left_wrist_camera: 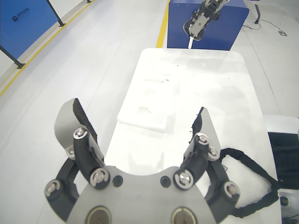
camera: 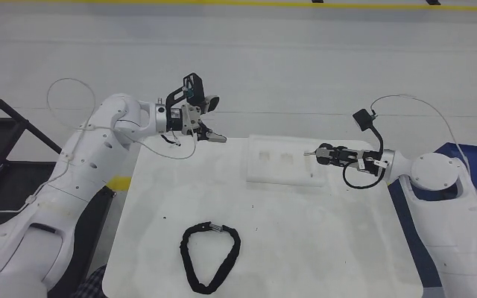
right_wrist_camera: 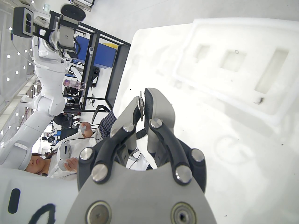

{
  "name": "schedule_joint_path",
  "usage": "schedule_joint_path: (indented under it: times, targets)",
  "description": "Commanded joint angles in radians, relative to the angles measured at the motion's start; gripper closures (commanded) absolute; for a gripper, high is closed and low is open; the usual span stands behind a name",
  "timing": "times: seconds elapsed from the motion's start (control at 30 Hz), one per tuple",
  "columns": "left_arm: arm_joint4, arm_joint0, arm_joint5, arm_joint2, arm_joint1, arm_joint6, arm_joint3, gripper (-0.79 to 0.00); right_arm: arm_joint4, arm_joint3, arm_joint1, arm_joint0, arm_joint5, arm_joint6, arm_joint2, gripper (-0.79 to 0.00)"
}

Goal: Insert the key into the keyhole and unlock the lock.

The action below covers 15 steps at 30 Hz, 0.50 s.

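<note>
The lock [camera: 210,253] is a black fabric-sleeved chain loop with a small metal body, lying near the table's front edge; part of it shows in the left wrist view [left_wrist_camera: 257,176]. My right gripper [camera: 317,154] hovers over the right end of the white foam tray [camera: 287,160], shut on a small metal key [right_wrist_camera: 140,104] whose blade sticks out past the fingertips [left_wrist_camera: 190,43]. My left gripper [left_wrist_camera: 139,109] is open with nothing between its fingers, held above the table's back left corner [camera: 216,136], well away from the lock.
The foam tray [right_wrist_camera: 233,71] has several shallow rectangular recesses. The white table [camera: 313,238] is bare around the lock. A blue cabinet [left_wrist_camera: 205,24] stands beyond the table's right side.
</note>
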Motion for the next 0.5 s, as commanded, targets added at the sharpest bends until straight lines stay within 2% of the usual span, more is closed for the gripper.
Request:
schedule_joint_path:
  times: [0.0,0.23,0.47]
  targets:
    - [0.029,0.022,0.001,0.013,0.01,-0.004,-0.014,-0.785,0.0,0.0,0.0,0.0,0.0,0.0,0.0,0.0]
    - [0.101,0.086,0.001,0.094,0.046,0.122,-0.03,-0.785,0.0,0.0,0.0,0.0,0.0,0.0,0.0,0.0]
    - [0.215,0.064,0.001,0.236,0.093,0.289,-0.016,-0.785,0.0,0.0,0.0,0.0,0.0,0.0,0.0,0.0]
